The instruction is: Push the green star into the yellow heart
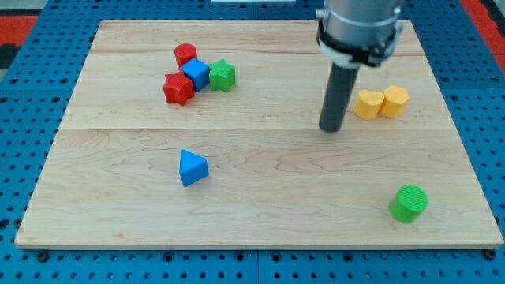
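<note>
The green star (222, 76) lies at the upper left of the wooden board, touching a blue cube (196, 73). The yellow heart (368, 103) lies at the right, next to a yellow hexagon (394, 101). My tip (331, 128) rests on the board just left of the yellow heart and a little below it, with a small gap between them. It is far to the right of the green star.
A red cylinder (185, 54) and a red star (178, 88) cluster with the blue cube. A blue triangle (192, 168) lies lower left of centre. A green cylinder (409, 203) stands at the lower right. The board (260, 205) has perforated blue surround.
</note>
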Robot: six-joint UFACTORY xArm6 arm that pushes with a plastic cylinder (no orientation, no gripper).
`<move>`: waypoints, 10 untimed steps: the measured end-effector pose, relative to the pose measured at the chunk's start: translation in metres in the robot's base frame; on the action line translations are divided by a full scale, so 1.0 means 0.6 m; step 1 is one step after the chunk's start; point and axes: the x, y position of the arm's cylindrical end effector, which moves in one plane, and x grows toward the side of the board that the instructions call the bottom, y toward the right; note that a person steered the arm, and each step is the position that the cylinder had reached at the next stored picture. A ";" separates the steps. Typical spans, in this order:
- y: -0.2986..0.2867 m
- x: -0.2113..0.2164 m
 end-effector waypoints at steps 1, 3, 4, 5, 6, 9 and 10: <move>-0.037 -0.079; -0.148 -0.169; -0.217 -0.196; -0.279 -0.190; -0.279 -0.155; -0.279 -0.165; -0.297 -0.118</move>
